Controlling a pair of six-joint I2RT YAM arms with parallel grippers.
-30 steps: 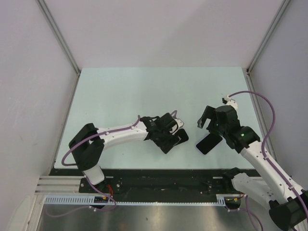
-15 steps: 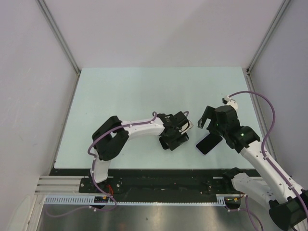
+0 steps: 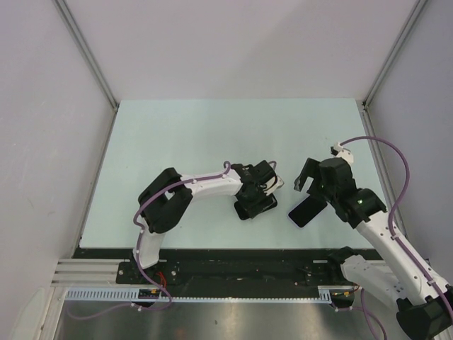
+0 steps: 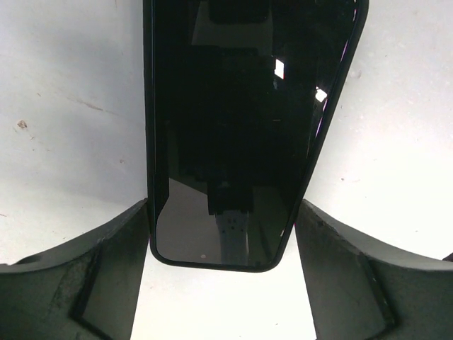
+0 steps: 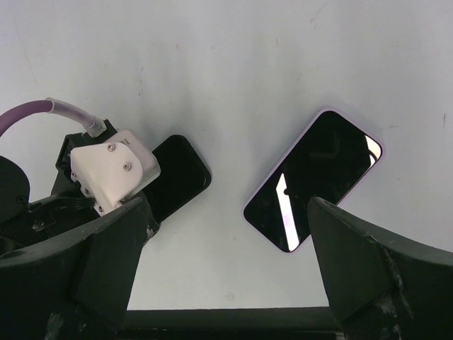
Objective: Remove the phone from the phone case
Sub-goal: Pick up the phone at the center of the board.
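My left gripper is down at the table with its fingers spread wide. A black phone case lies flat between them. Each fingertip sits right against a long edge of the case, close to its rounded near end. I cannot tell whether they are pressing on it or only flanking it. The case's upper face is glossy and mirrors my wrist. I cannot tell from this whether anything sits inside it.

My right gripper is also spread wide. It holds nothing and hangs clear above the table. Below it, seen through the gap and nearer my right finger, is the phone. The phone lies flat on the table with its dark screen up and a thin lilac rim around it. Nothing is touching it.

From above, the phone lies at a slant near the front edge of the table, in front of my right gripper. The case lies to the left of the phone, at much the same slant, with bare table between them. In my right wrist's view, one end of the case shows from under my left wrist's white block, where the purple cable plugs in.
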